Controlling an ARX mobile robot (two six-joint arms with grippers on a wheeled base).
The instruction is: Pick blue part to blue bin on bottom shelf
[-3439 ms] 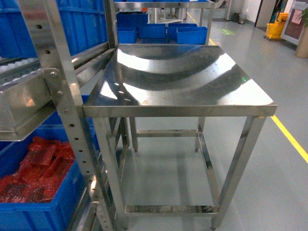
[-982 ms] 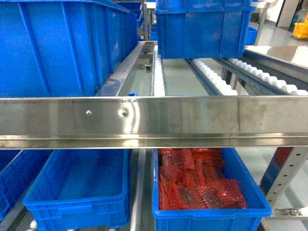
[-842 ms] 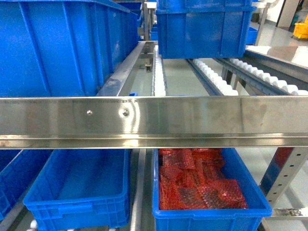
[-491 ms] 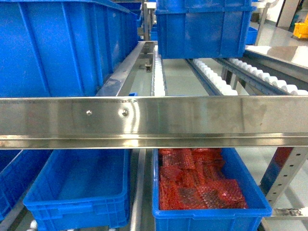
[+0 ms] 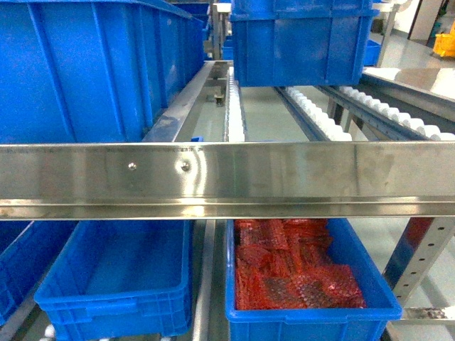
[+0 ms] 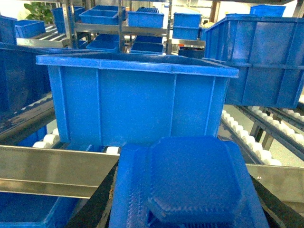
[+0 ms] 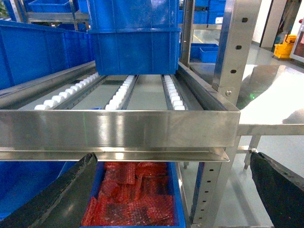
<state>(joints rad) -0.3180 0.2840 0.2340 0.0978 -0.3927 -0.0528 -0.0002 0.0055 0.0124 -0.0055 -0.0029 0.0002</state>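
While the left jaws (image 6: 190, 209) clamp the blue part (image 6: 192, 183), the empty bin (image 5: 117, 273) on the bottom shelf (image 5: 206, 266) lies below and ahead, under the steel lip (image 5: 227, 177). Right jaws (image 7: 171, 190) stand wide, holding nothing, over red-filled bin (image 7: 130, 199).

at least 3 lower bins (image 5: 114, 284); at least 3 upper bins (image 5: 92, 64); 1 blue part (image 6: 190, 185)

Upper roller shelf (image 5: 227, 177): I see at least three blue bins on its white rollers.
Bottom shelf (image 5: 206, 284): empty blue bin (image 5: 117, 284) beside bin of red parts (image 5: 313, 312).
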